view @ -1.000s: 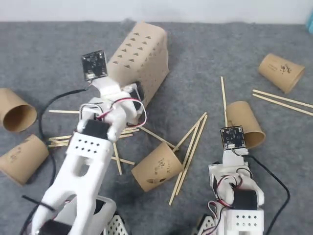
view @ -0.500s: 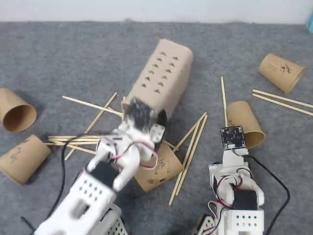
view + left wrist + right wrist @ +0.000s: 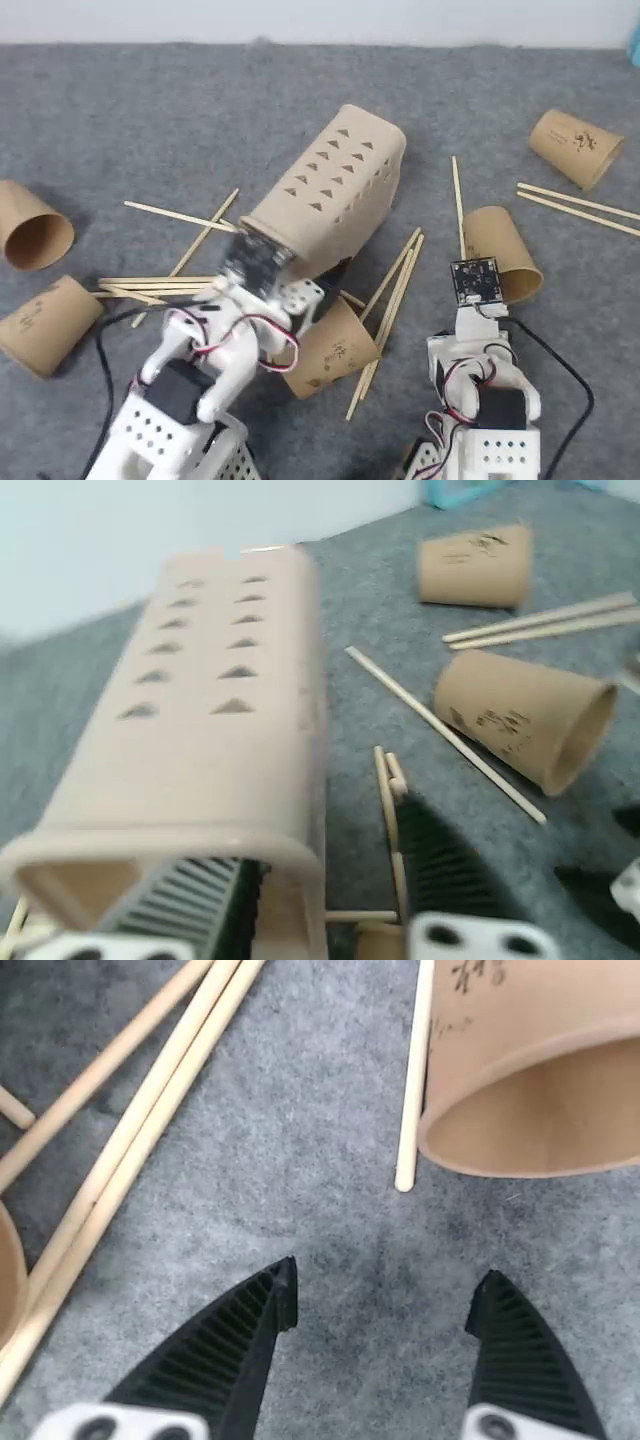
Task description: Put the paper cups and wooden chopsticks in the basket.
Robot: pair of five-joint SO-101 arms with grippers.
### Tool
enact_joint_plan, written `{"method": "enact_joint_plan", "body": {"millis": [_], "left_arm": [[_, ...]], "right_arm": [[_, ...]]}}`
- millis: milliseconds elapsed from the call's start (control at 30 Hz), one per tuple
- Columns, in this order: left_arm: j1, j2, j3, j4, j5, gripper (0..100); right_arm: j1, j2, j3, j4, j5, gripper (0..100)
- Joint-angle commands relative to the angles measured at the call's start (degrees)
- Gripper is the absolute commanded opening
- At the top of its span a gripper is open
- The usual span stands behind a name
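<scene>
The tan basket [image 3: 330, 185] lies on its side on the grey carpet, mouth toward the left arm. My left gripper [image 3: 300, 265] is open at that mouth. One finger [image 3: 190, 900] is inside the basket [image 3: 210, 680], the other [image 3: 440, 850] outside its side wall. Several paper cups lie about: one [image 3: 330, 350] by the left arm, one [image 3: 500, 250] just ahead of the right arm [image 3: 480, 390]. My right gripper [image 3: 390, 1275] is open over bare carpet, short of that cup's [image 3: 540, 1080] mouth. Chopsticks [image 3: 395, 295] lie loose between the arms.
Two cups [image 3: 40, 275] rest at the left edge, another [image 3: 575, 148] at the far right beside a chopstick pair [image 3: 580, 208]. More chopsticks [image 3: 150, 288] are bundled left of the basket. The carpet's far side meets a pale wall.
The left arm swung right and drew back. The basket turned and shifted right with it, uncovering chopsticks on the left. The middle cup was nudged slightly. The right arm stayed still.
</scene>
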Motion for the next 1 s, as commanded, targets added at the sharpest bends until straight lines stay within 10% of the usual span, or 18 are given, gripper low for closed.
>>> {"method": "enact_joint_plan", "body": {"millis": [0,467,967], "left_arm": [[-3.4,1.4,-9.7,6.5,3.1,31],[-5.5,1.8,-24.0,20.4,10.0,28],[-28.0,27.5,-20.4,-0.4,12.6,28]], "right_arm": [[0.7,-0.8,1.0,-0.7,1.2,27.0],[0.7,-0.8,1.0,-0.7,1.4,27.0],[0.7,-0.8,1.0,-0.7,1.4,27.0]]}}
